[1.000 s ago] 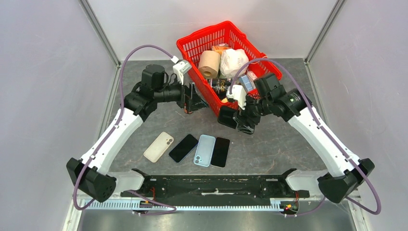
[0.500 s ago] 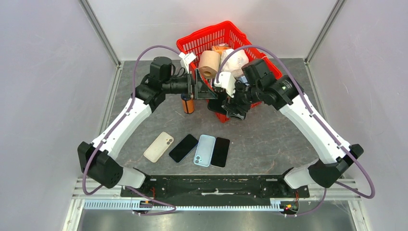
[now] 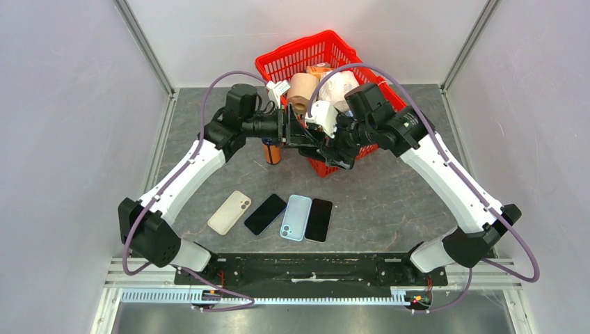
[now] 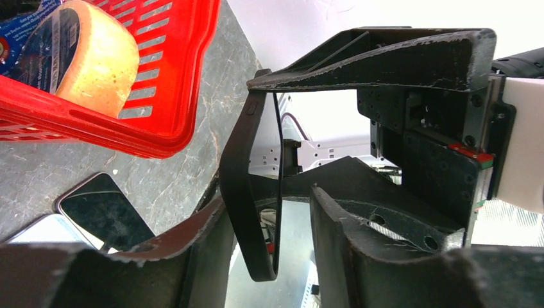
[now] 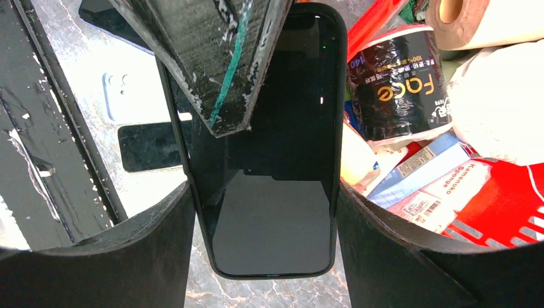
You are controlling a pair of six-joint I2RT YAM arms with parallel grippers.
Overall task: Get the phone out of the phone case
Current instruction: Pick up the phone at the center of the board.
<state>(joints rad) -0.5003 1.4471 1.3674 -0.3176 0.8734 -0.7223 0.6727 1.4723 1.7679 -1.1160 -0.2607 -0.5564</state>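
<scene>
A black phone in a black case (image 5: 272, 192) hangs above the table at the basket's front corner. My right gripper (image 5: 264, 186) is shut on it, one finger on each long side. In the top view the cased phone (image 3: 325, 147) sits between both grippers. My left gripper (image 4: 266, 199) straddles the phone's edge (image 4: 240, 192). Its left finger (image 4: 205, 237) rests against the case back. Its right finger (image 4: 346, 244) stands a gap off the screen, so the jaws are still apart. One left finger (image 5: 218, 64) lies across the phone's upper screen.
The red basket (image 3: 278, 62) behind holds a paper roll (image 3: 303, 90), a white bag (image 3: 339, 87) and packets. An orange bottle (image 3: 272, 152) stands under the left gripper. Several phones and cases (image 3: 296, 217) lie in a row near the front, before a black rail (image 3: 306, 268).
The right gripper carried the phone up and left toward the basket. The left gripper swung right onto the phone, and its jaws have narrowed around it.
</scene>
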